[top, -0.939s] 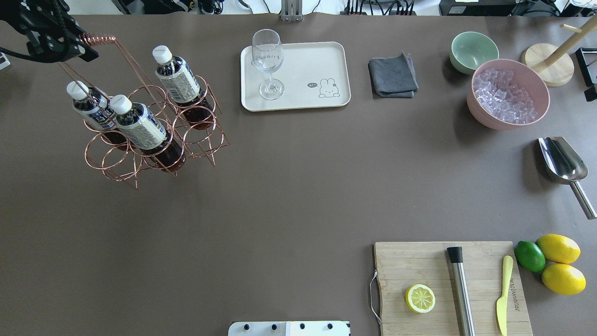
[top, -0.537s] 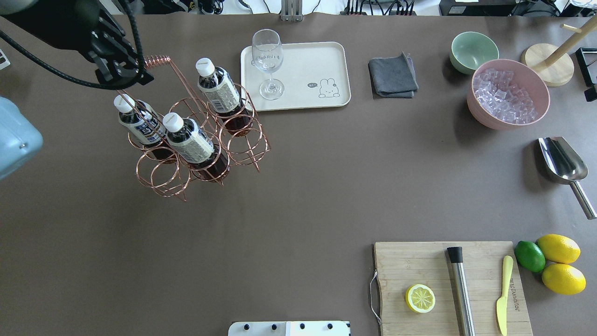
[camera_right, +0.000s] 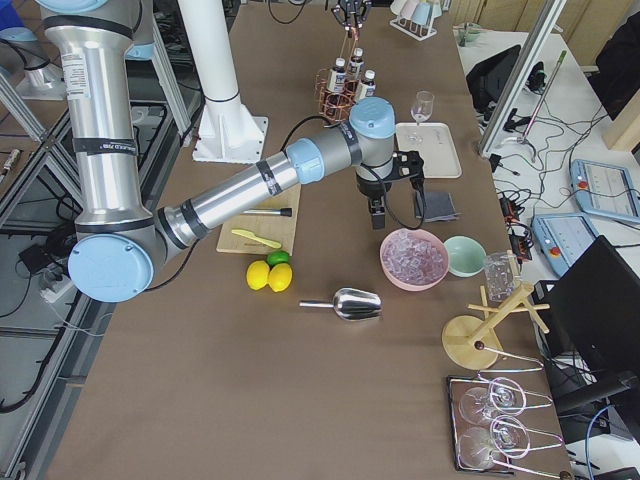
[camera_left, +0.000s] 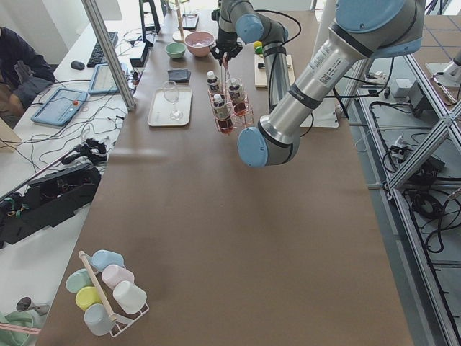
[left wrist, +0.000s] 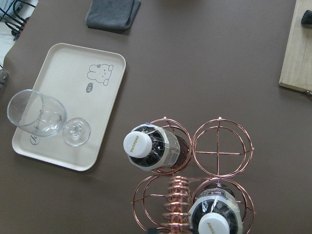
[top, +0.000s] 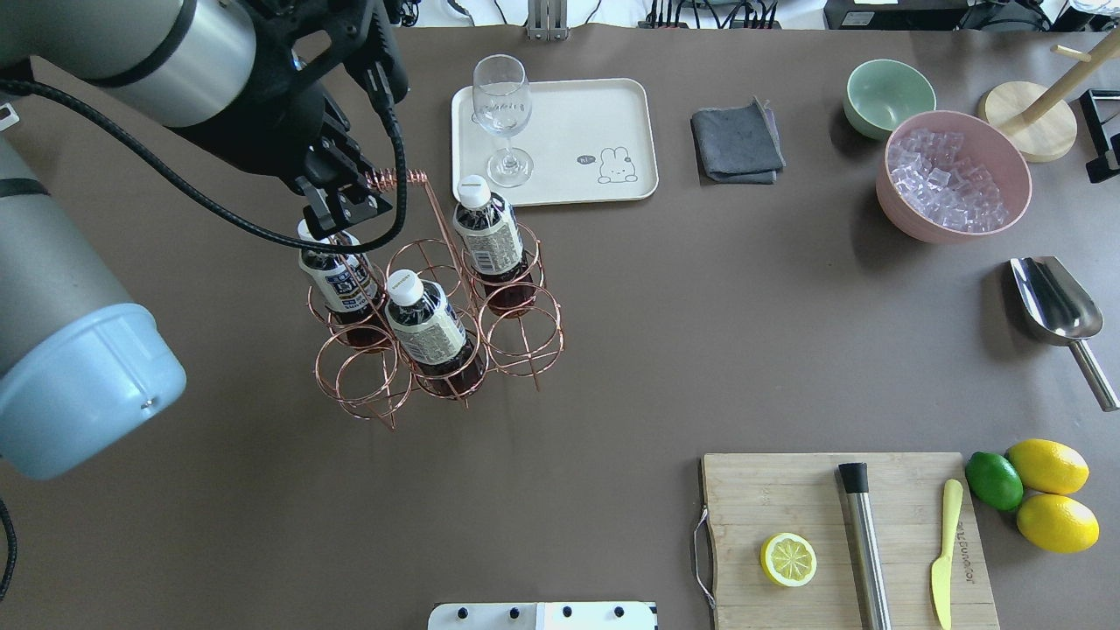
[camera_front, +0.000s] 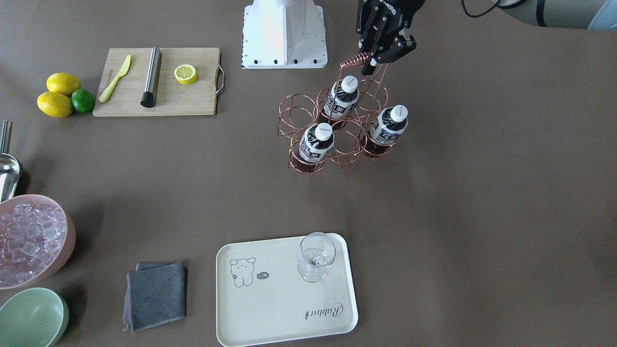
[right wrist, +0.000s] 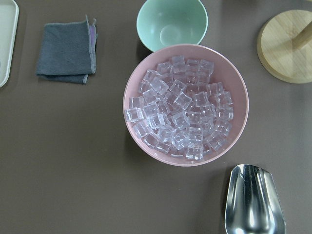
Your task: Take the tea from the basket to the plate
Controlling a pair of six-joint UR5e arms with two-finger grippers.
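Left fingers (top: 346, 208) are clamped shut on the coiled grip (top: 398, 179) at the top of the basket (top: 523, 343) handle, with nothing else in them. The basket is upright in the left half of the tabletop (top: 630, 350), on the robot's side of the plate (top: 577, 109), near it but apart. I can't tell if its feet touch the tabletop. All three teas stand in its rings, upright, caps on. The corner tea bottle (top: 492, 245) is in the ring closest to the plate. The middle tea bottle (top: 430, 331) is in the centre ring of the row nearer the robot. The left tea bottle (top: 337, 282) is right under my wrist, its cap partly hidden by the fingers. The plate carries a wine glass (top: 503, 114), upright at its left end. Right fingers (camera_right: 375, 214) are open. That wrist hangs over the pink bowl (right wrist: 234, 73) of ice, with the green bowl (right wrist: 171, 22), grey cloth (right wrist: 66, 46) and metal scoop (right wrist: 253, 200) around it.
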